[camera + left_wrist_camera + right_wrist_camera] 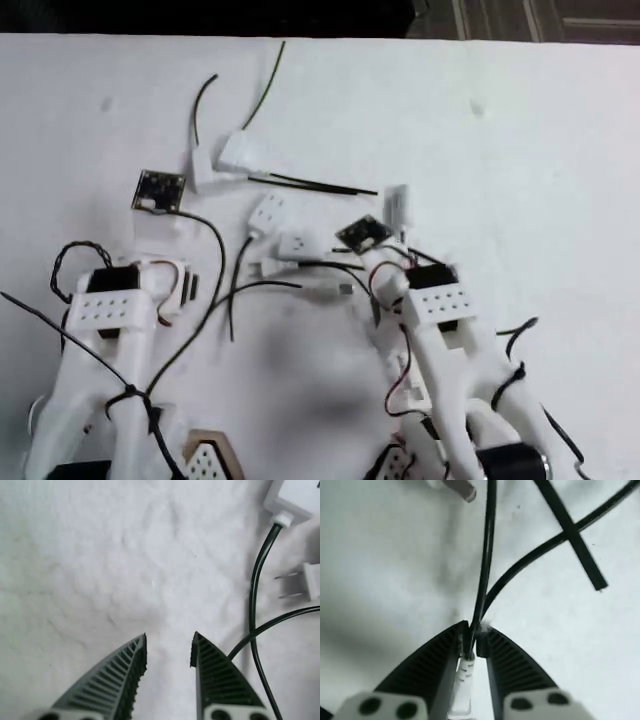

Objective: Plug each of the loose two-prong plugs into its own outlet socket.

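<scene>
Lying, apparently, inside right pincer (472, 635): plug (464, 672).

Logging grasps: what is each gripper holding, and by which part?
Right gripper: a white ribbed cord-end piece, pinched where its thin black cord leaves it. Left gripper: open over the white table, holding nothing.

Your left arm (105, 345) and right arm (455, 335) are white plastic, with dotted blocks (106, 308) at the wrists and black and red cables (68, 262) looping alongside. Your fingers (117, 680) are dark grey, ribbed, tapering, on white bases with holes.
</scene>
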Controlling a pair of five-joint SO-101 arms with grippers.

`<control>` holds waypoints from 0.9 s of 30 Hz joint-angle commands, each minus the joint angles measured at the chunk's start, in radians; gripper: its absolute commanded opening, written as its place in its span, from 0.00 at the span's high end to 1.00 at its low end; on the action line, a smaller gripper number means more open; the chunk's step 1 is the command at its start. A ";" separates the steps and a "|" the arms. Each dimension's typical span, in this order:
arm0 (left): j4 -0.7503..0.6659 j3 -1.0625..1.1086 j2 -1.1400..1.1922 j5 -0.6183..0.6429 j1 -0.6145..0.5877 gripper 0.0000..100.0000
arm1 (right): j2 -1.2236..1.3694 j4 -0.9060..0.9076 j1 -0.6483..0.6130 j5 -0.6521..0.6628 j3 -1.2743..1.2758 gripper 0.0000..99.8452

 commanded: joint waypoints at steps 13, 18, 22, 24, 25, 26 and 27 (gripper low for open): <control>-0.017 -0.003 -0.033 -0.009 -0.010 0.85 | -0.151 0.308 0.005 0.003 -0.477 0.98; -0.017 -0.003 -0.033 -0.009 -0.008 0.85 | -0.143 0.320 -0.005 0.000 -0.557 0.98; -0.017 -0.003 -0.033 -0.009 -0.008 0.85 | -0.140 0.226 -0.081 -0.048 -0.496 0.98; -0.017 -0.003 -0.033 -0.009 -0.008 0.85 | -0.140 0.154 -0.150 -0.084 -0.433 0.98; -0.017 -0.003 -0.033 -0.009 -0.008 0.85 | -0.140 0.114 -0.182 -0.098 -0.399 0.98; -0.017 -0.003 -0.033 -0.009 -0.008 0.85 | -0.139 0.070 -0.216 -0.107 -0.365 0.98; -0.017 -0.003 -0.033 -0.009 -0.008 0.85 | -0.134 0.025 -0.245 -0.117 -0.333 0.98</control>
